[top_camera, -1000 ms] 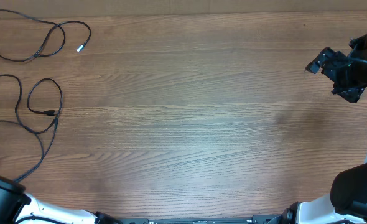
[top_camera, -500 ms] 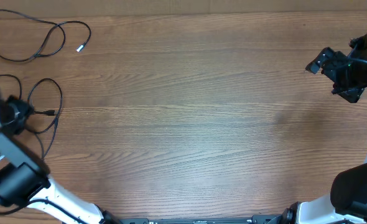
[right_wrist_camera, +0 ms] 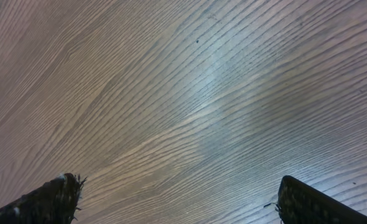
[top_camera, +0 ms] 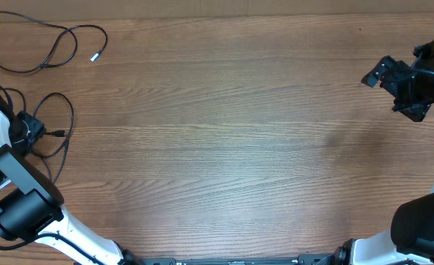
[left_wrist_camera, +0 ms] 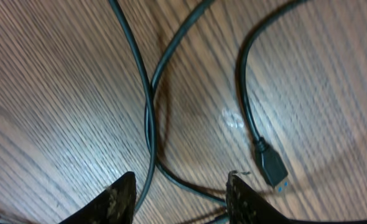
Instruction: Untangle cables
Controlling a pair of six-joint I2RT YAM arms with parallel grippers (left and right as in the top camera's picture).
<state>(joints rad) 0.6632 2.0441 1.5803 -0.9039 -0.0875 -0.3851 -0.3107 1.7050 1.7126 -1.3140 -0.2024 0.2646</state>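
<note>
While the left gripper (left_wrist_camera: pixel 180 186) sits low over the table (left_wrist_camera: pixel 59 81), its jaws stand part-way apart and clamp nothing.

Left wrist view: wood grain shows between the two fingertips (left_wrist_camera: pixel 122 194). Two black strands of the cables (left_wrist_camera: pixel 148 106) cross just ahead of the jaws. One strand runs down beside the left-hand finger. Another curves across the gap, close to the tips. Contact between strand and finger: cannot tell. A black plug (left_wrist_camera: pixel 272 168) lies flat ahead of the right-hand finger, a little outside it and apart from it. Blue shows in its mouth.

Overhead: the lower cable (top_camera: pixel 64 103) is looped loosely around and just beyond this gripper. The upper cable (top_camera: pixel 51 46) lies well beyond it toward the far table edge, as a separate loose loop that does not touch the lower one. Its silvery tip (top_camera: pixel 94 57) rests on the wood.

The right gripper (top_camera: pixel 379 73) has its jaws wide and holds nothing. It is across the table, well apart from both cables. Its wrist view shows only wood grain between the fingers.
</note>
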